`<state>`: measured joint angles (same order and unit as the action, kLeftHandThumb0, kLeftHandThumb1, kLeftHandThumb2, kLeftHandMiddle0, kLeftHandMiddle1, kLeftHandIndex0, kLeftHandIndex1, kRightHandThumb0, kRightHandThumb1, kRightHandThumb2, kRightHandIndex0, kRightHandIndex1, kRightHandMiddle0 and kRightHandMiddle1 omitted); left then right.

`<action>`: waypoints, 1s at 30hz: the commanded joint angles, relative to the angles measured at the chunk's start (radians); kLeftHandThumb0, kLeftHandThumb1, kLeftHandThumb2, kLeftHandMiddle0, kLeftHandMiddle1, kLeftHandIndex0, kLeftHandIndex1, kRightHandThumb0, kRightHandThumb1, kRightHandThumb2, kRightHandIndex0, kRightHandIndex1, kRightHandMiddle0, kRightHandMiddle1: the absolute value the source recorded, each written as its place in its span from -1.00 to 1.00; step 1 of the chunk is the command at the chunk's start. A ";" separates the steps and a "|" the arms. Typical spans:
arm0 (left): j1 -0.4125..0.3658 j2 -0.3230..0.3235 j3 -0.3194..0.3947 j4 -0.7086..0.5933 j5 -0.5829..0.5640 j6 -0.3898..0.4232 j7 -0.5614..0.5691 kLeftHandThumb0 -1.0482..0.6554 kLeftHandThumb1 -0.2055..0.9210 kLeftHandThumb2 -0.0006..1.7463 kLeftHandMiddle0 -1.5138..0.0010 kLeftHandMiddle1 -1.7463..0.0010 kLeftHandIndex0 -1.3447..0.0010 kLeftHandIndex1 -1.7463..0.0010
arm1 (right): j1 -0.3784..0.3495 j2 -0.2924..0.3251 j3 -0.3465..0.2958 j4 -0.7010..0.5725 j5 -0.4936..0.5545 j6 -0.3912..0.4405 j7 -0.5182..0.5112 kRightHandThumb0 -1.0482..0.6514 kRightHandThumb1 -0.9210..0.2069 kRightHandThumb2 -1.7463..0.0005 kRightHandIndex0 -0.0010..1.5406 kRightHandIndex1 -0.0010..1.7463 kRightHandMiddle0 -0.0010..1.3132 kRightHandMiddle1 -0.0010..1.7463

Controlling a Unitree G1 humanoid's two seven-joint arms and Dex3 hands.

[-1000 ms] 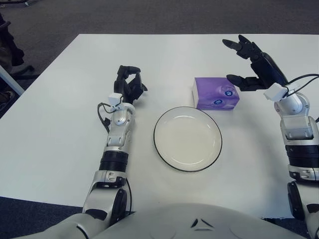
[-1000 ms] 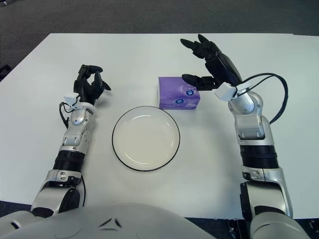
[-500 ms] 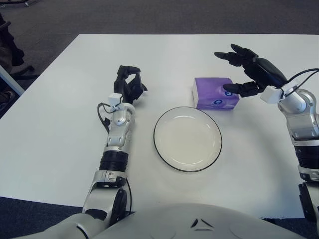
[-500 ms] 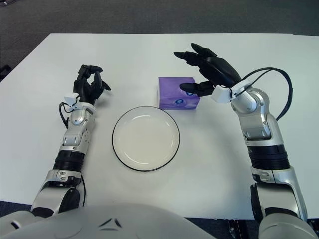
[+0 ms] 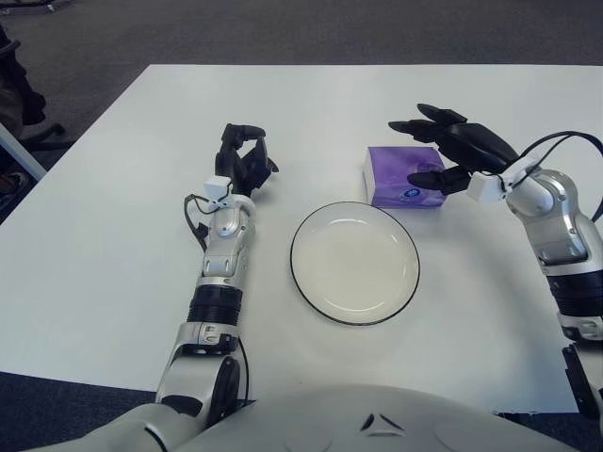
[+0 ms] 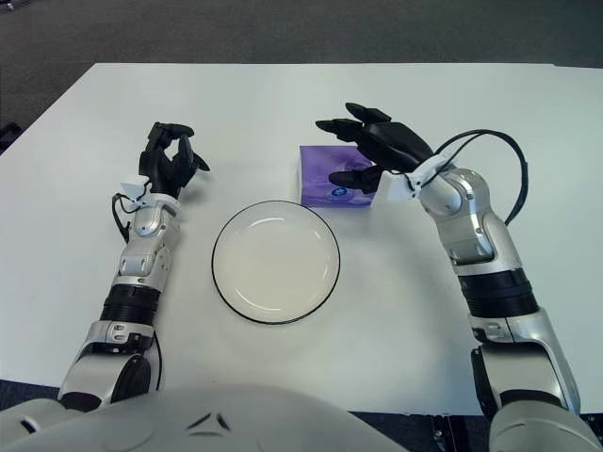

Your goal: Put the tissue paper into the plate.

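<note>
While lying flat, tissue box (image 5: 403, 176) runs left-right | right hand (image 5: 443, 151) spread above, ungrasping

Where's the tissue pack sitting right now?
The purple tissue pack lies on the white table just beyond the plate's far-right rim, under the open right hand.

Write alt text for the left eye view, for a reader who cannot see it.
The robot's right hand, fingers spread, is over a purple tissue box on a white table, not yet gripping it. An empty white plate sits just in front of the box, and the left hand shows to the plate's left, fingers curled.
</note>
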<state>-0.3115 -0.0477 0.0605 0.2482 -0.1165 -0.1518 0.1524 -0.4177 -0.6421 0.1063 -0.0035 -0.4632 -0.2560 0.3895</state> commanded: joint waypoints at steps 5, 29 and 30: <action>0.158 -0.059 -0.013 0.085 0.015 -0.004 0.006 -0.19 0.78 -0.22 -0.13 -1.00 0.58 -1.00 | -0.045 0.022 0.041 0.073 -0.016 -0.004 -0.010 -0.92 -1.00 0.15 -0.81 -1.00 -0.72 -1.00; 0.169 -0.063 -0.010 0.066 0.014 -0.002 0.008 -0.19 0.78 -0.22 -0.13 -1.00 0.58 -1.00 | -0.110 0.049 0.141 0.292 -0.035 -0.026 -0.014 -0.97 -1.00 0.13 -0.90 -1.00 -0.82 -1.00; 0.170 -0.063 -0.010 0.066 0.013 -0.003 0.007 -0.19 0.78 -0.22 -0.13 -1.00 0.58 -1.00 | -0.108 0.050 0.141 0.291 -0.032 -0.024 -0.009 -0.97 -1.00 0.13 -0.91 -1.00 -0.82 -1.00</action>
<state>-0.3098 -0.0508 0.0610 0.2367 -0.1099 -0.1518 0.1530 -0.5182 -0.6008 0.2312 0.2662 -0.4914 -0.2772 0.3712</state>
